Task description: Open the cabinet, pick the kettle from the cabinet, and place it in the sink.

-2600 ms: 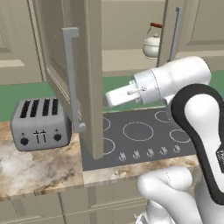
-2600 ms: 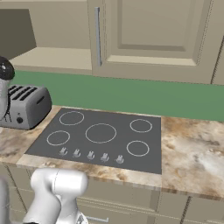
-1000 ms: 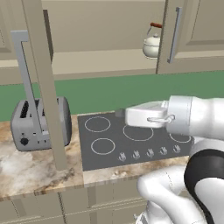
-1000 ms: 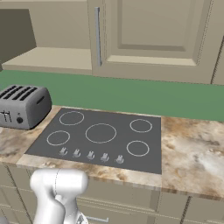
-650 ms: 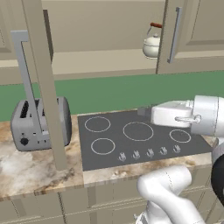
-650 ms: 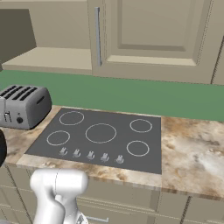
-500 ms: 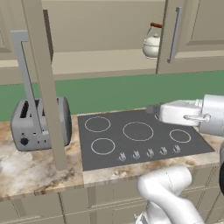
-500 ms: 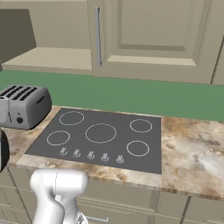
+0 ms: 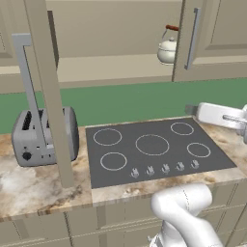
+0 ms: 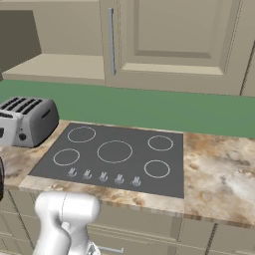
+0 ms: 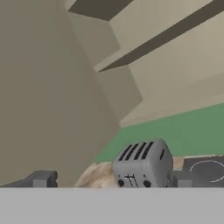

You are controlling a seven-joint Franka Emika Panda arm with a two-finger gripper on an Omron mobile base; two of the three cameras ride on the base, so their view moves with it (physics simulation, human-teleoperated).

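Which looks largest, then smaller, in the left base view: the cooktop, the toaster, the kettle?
1. cooktop, clearly largest.
2. toaster, partly behind the open cabinet door.
3. kettle, smallest, though it sits farther back on the shelf.

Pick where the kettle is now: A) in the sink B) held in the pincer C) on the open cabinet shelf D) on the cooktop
C: the kettle stands on the shelf of the open cabinet, above the cooktop.
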